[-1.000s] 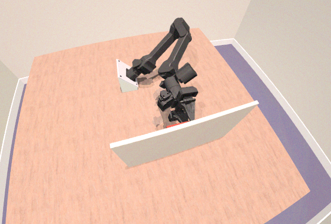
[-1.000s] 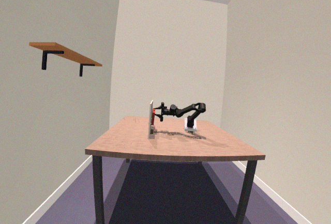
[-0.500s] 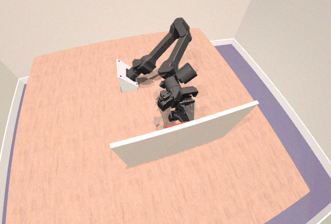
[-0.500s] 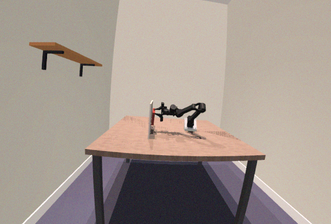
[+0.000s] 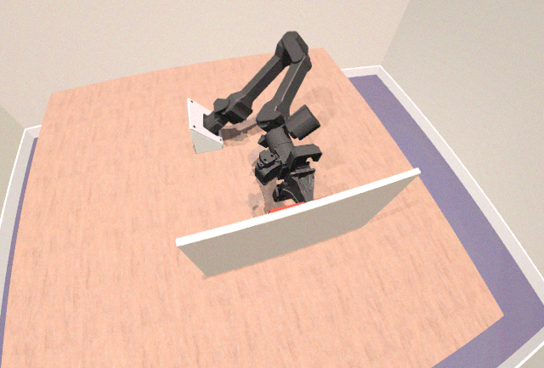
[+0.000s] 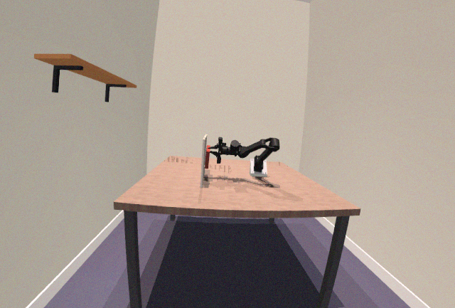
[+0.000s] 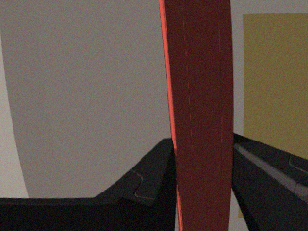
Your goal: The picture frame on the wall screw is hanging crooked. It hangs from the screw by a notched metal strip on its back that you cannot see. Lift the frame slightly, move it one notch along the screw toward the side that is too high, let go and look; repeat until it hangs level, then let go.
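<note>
The red picture frame (image 5: 286, 208) (image 6: 207, 159) (image 7: 204, 72) is on the arm side of the upright grey wall panel (image 5: 286, 239) (image 6: 202, 172) (image 7: 87, 96). My gripper (image 6: 210, 150) (image 7: 198, 145) is shut on one red rail of the frame, with one black finger against each side of the rail in the wrist view. In the exterior view it is at the frame's upper part. The rail runs nearly straight up and down the wrist view, leaning slightly. The screw and notched strip are hidden, and the frame's overall tilt cannot be told.
The panel stands on the wooden table (image 5: 110, 206) (image 6: 165, 201). The arm's white base bracket (image 5: 204, 135) (image 6: 253, 169) stands behind the gripper. A wooden shelf (image 6: 73, 62) is on the left room wall. A yellowish picture area (image 7: 276, 72) lies beside the rail.
</note>
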Robot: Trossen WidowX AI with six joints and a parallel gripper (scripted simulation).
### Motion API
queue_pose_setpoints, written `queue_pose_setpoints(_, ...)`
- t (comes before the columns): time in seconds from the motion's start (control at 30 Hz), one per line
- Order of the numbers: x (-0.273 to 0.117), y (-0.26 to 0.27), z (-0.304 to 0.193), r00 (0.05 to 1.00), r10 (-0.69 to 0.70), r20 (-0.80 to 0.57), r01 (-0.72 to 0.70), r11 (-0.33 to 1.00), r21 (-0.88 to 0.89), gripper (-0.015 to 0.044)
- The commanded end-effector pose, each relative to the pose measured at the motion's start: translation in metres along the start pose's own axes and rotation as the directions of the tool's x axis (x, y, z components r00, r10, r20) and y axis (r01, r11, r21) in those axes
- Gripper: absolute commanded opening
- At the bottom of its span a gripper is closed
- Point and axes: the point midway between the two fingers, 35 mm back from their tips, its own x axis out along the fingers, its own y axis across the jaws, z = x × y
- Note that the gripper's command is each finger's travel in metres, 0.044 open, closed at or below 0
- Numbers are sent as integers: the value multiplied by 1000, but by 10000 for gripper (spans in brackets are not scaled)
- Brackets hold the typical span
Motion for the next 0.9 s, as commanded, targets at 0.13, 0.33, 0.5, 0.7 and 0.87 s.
queue_pose_setpoints(0.13,0,1,0,1000,1,1,-1,1000,-4,0)
queue_pose_setpoints(0.33,0,3,0,1000,1,1,-1,1000,-4,0)
queue_pose_setpoints(0.5,0,4,0,1000,1,1,-1,1000,-4,0)
queue_pose_setpoints(0.7,0,6,0,1000,1,1,-1,1000,-5,0)
queue_pose_setpoints(0.87,0,8,0,1000,1,1,-1,1000,-5,0)
